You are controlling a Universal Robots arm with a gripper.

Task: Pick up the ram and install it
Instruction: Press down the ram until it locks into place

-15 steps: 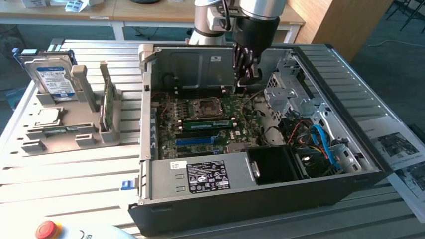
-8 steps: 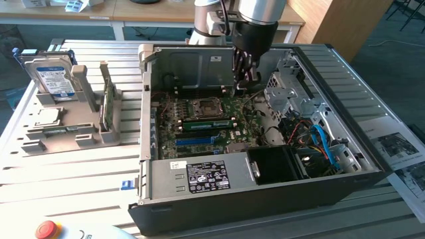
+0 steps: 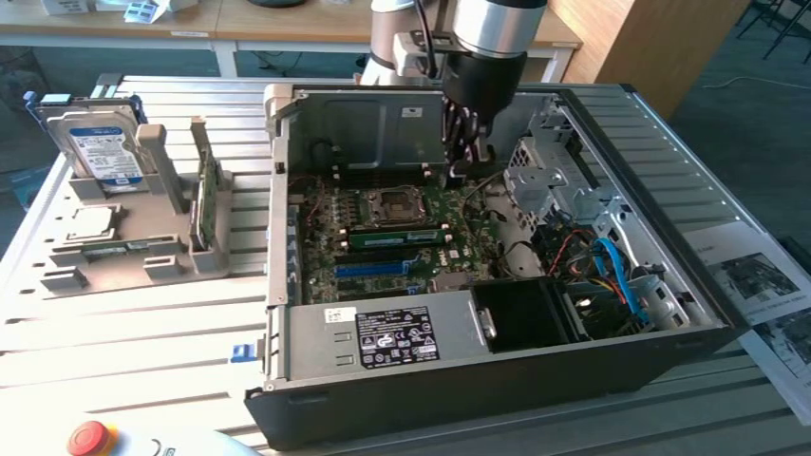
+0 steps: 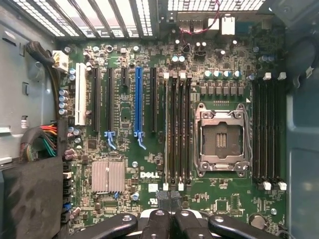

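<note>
The open computer case (image 3: 507,389) lies on the slatted table (image 3: 140,323), its motherboard (image 3: 323,214) facing up. The ram (image 3: 393,237) appears to stand on edge in a slot just near of the CPU socket (image 3: 386,203). I judge it a light, stiff, thin board, fragile at chips and contacts, best held by its short ends or top edge. The fingers (image 4: 159,224) are clenched on nothing, hanging over the motherboard toward the exterior view's right of the socket, apart from the ram.

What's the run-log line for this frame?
fingers: shut, empty, inside case | ram: upright on motherboard, beside CPU socket
</note>
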